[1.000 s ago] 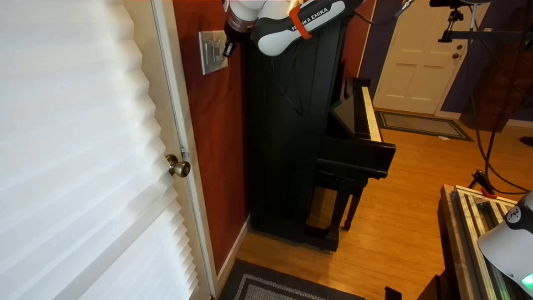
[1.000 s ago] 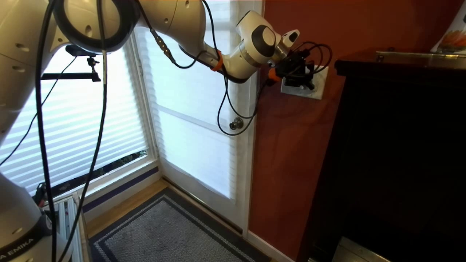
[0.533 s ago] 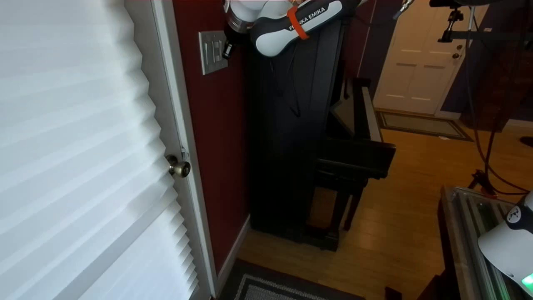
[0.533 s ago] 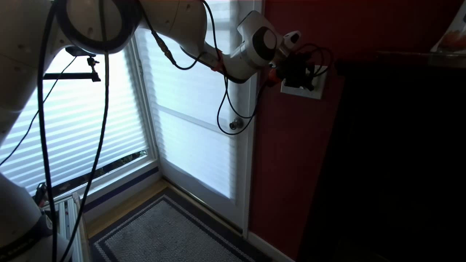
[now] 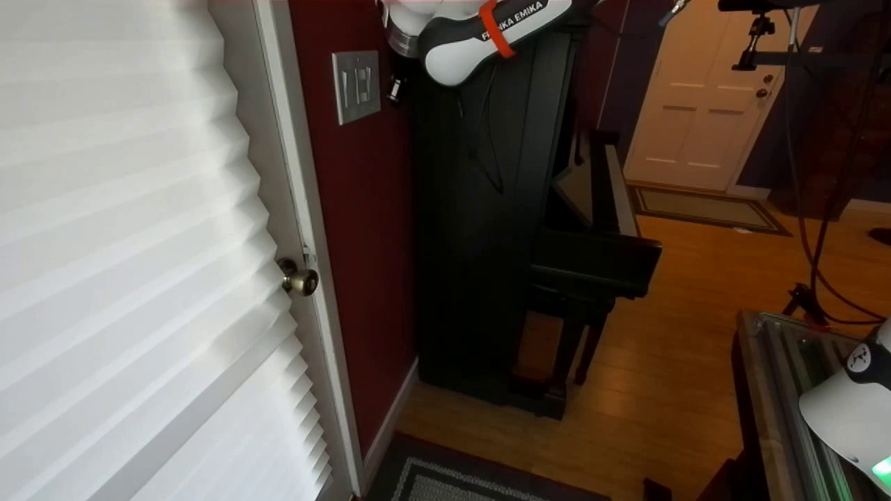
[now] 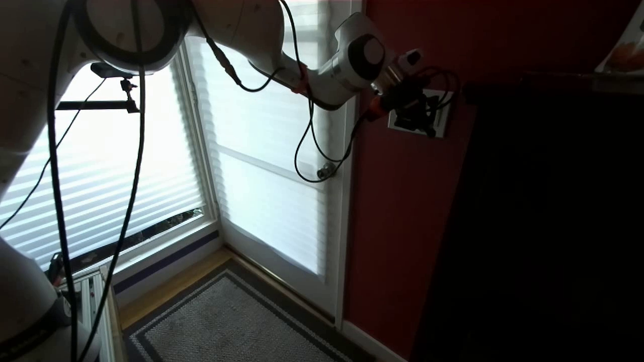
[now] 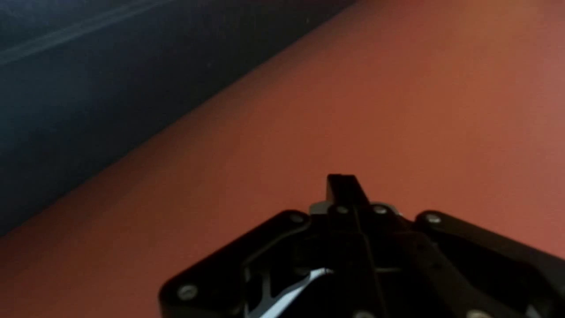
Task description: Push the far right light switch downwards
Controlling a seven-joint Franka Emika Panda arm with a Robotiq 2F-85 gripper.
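Note:
The off-white switch plate (image 5: 339, 104) is on the red wall, with its small toggles hard to tell apart. The far right light switch (image 5: 367, 81) is near the plate's right side; whether it is up or down is too small to tell. In an exterior view the black gripper covers much of the plate (image 6: 445, 125). My gripper (image 5: 395, 90) is shut and empty, just right of the plate and apart from it. Its closed fingertips show in the wrist view (image 7: 346, 187) against bare red wall; the plate is out of that view. The gripper also shows in an exterior view (image 6: 430, 131).
A black upright piano (image 5: 480, 243) stands close right of the plate; its dark side fills the upper left of the wrist view (image 7: 110, 88). A white door with a brass knob (image 5: 303, 282) is left of the plate. Loose cables (image 6: 297, 166) hang from the arm.
The room turned darker between one second and half a second ago and remains dim. My gripper has since backed off the plate, moving right in an exterior view, and uncovers the plate's right edge.

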